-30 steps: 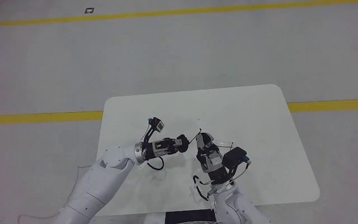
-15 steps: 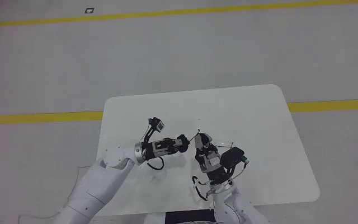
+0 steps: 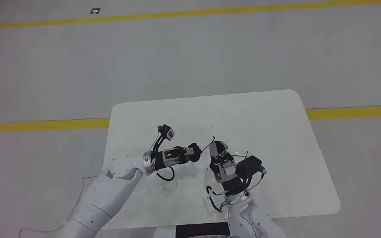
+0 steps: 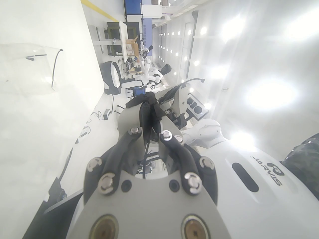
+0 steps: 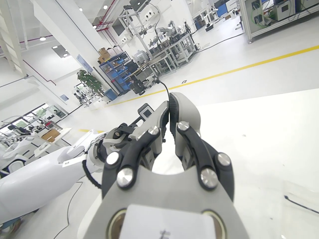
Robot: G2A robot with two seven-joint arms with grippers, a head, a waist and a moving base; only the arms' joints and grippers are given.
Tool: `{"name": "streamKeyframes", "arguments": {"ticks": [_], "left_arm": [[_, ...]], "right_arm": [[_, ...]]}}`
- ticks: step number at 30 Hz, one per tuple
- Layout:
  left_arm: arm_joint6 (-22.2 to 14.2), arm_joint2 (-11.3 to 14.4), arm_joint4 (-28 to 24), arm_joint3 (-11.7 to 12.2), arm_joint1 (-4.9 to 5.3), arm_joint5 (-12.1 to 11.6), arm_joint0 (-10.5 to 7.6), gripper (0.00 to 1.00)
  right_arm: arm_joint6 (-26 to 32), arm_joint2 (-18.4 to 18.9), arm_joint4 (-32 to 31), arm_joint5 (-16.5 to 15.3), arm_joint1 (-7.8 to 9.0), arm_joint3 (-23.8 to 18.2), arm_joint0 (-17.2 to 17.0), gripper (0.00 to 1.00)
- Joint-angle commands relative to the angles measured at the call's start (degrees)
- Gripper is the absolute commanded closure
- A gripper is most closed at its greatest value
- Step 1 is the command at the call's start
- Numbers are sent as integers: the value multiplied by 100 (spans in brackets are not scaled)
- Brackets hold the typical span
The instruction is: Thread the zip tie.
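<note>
A thin black zip tie (image 3: 208,143) is held above the white table (image 3: 268,119) between both grippers, near the table's front middle. My right gripper (image 5: 169,105) is shut on the zip tie (image 5: 165,89), whose free end curves up past the fingertips. My left gripper (image 4: 148,99) is shut too, with a thin black strip of the zip tie (image 4: 146,150) running down between its fingers. In the top view the left gripper (image 3: 195,149) points right and the right gripper (image 3: 215,146) points to the far side, their tips almost touching.
A clear plastic holder (image 4: 30,68) with spare black zip ties lies on the table just beside the right arm, also seen as the clear holder (image 5: 301,200). The far and right parts of the table are bare. A yellow floor line (image 3: 178,13) runs beyond it.
The right gripper drifted a little toward the left gripper and back again. The left arm has stayed in place, and both grips look unchanged.
</note>
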Motion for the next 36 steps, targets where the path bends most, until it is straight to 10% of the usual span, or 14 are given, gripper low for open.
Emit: {"name": "streamKeyframes", "arguments": {"ticks": [1, 36], "left_arm": [[0, 0, 0, 0, 0, 0, 0, 100], [0, 0, 0, 0, 0, 0, 0, 100]], "right_arm": [[14, 7, -26, -2, 4, 5, -3, 100], [103, 109, -351, 75, 67, 6, -92, 100]]}}
